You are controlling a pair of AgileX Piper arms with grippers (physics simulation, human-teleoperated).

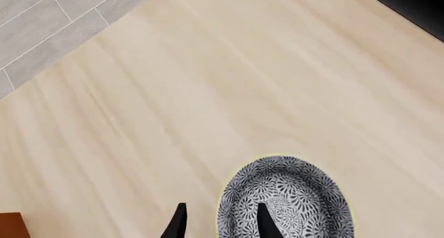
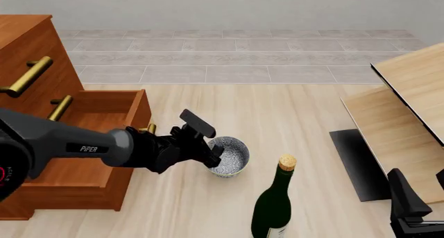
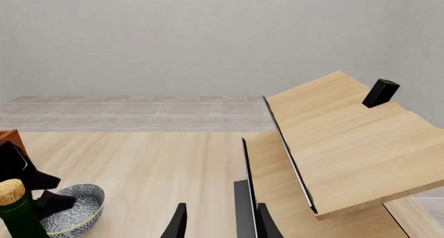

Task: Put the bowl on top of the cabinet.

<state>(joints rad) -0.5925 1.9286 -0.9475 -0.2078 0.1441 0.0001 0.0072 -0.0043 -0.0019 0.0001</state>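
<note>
Our left claw (image 2: 211,156) is at the bowl (image 2: 230,156), with one finger inside it and one outside over the near rim, but we cannot tell if it is squeezing yet. The bowl sits on the tabletop (image 2: 277,123) just beside the cabinet (image 2: 41,66), whose bottom drawer (image 2: 104,113) is open. Our right claw (image 3: 218,222) is a little open and holds nothing.
</note>
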